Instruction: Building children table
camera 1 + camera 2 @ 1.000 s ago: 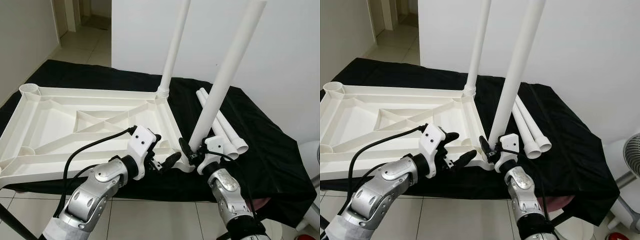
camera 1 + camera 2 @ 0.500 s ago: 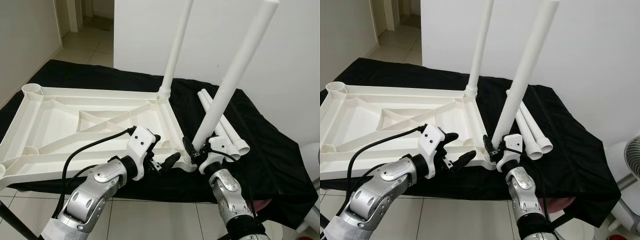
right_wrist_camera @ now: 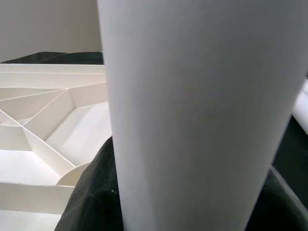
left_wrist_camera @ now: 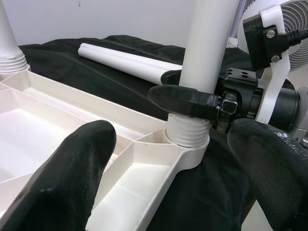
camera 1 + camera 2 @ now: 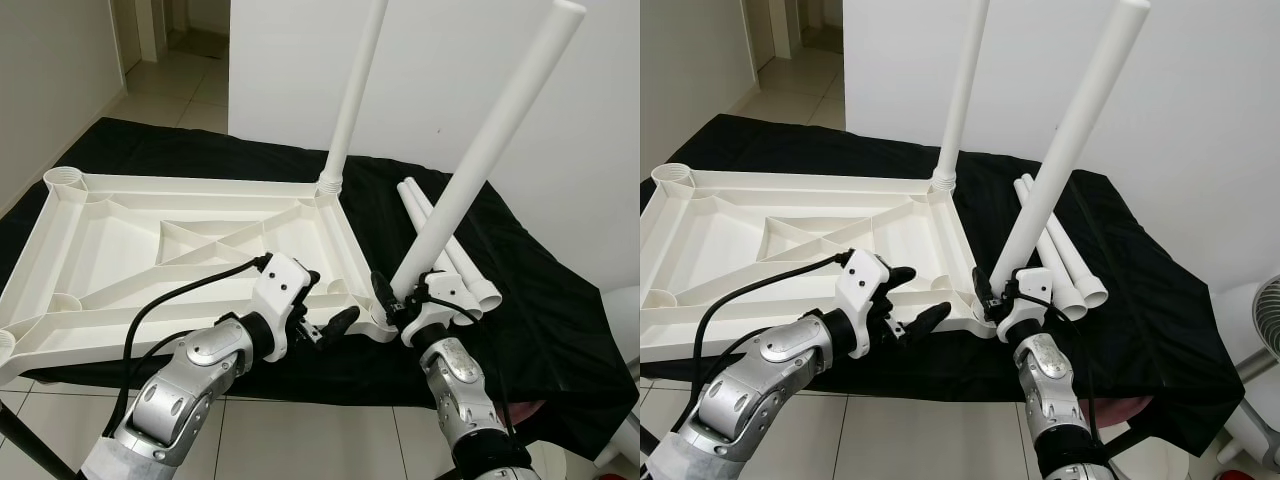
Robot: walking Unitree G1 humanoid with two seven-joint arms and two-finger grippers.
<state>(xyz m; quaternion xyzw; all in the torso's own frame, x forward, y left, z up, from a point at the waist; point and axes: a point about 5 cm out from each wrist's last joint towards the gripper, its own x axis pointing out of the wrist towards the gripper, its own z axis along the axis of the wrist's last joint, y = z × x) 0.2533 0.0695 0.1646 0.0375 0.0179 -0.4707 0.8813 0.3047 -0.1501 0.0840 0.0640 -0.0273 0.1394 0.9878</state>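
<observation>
Tabletops: one [image 5: 180, 250], ahead of my pincers.
Legs standing: two [image 5: 352, 100], [image 5: 480, 160].
Legs loose: two [image 5: 450, 250], beyond my right pincer.

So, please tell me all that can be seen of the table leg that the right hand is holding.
The held leg is a long, plain white tube, seemingly plastic, with a closed top end. It leans away from the tabletop, not upright. Its threaded lower end sits in the near corner socket of the upside-down tabletop. The right hand is shut on it just above the socket. Nothing else touches it.
</observation>
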